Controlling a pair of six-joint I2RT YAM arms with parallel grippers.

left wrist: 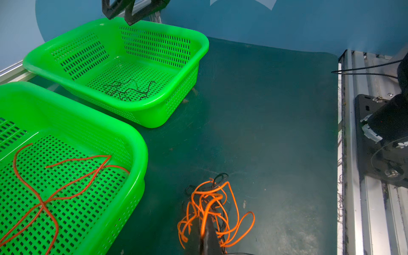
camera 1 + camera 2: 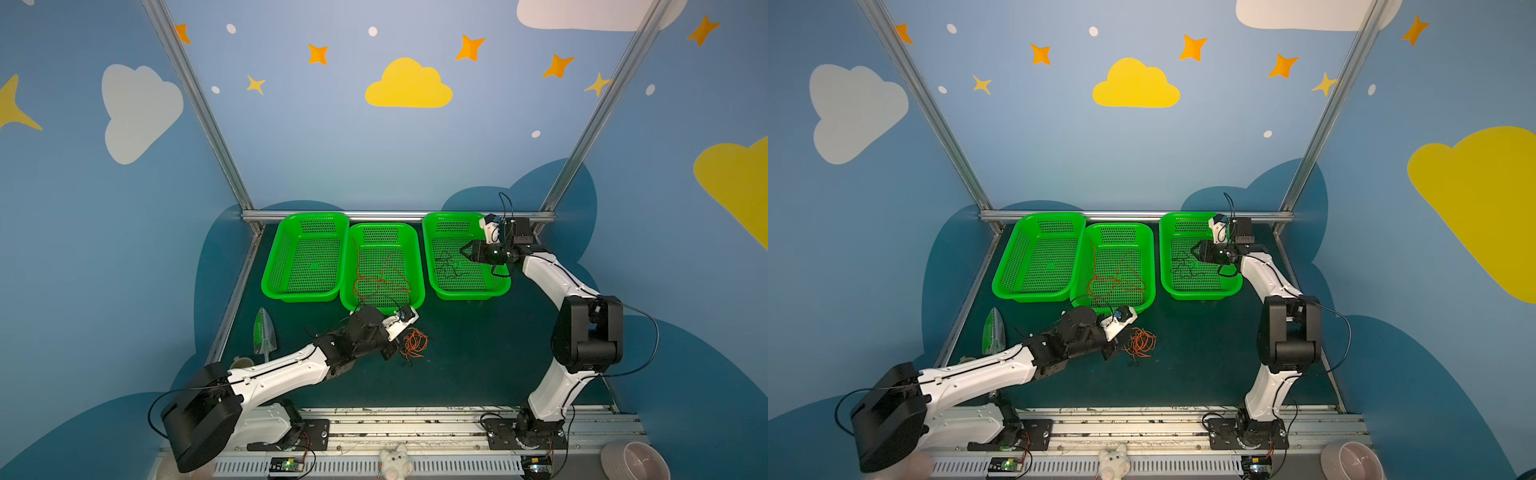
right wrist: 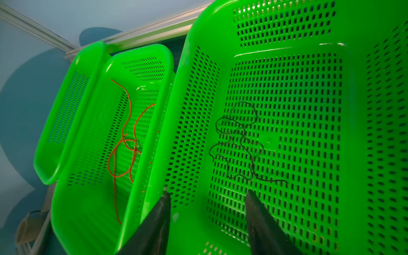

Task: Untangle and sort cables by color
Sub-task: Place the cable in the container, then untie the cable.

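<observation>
A tangle of orange cables (image 2: 414, 343) (image 2: 1140, 343) lies on the dark mat in front of the middle basket, with a thin black strand (image 1: 220, 176) mixed into it. My left gripper (image 1: 203, 218) (image 2: 395, 351) is shut on an orange strand at the tangle's near side. A red cable (image 2: 380, 282) (image 1: 55, 176) (image 3: 125, 143) lies looped in the middle green basket (image 2: 382, 225). A black cable (image 2: 449, 266) (image 1: 128, 89) (image 3: 240, 143) lies curled in the right green basket (image 2: 469, 296). Above that basket hangs my right gripper (image 2: 463, 251) (image 2: 1194, 251) (image 3: 206, 192), open and holding nothing.
The left green basket (image 2: 307, 216) holds nothing. A green and white packet (image 2: 264, 332) and a cup (image 2: 241, 363) sit at the mat's left edge. The arms' base rail (image 2: 415, 424) runs along the front, with a plush toy (image 2: 395, 461) and a pink bowl (image 2: 636, 461) beyond it.
</observation>
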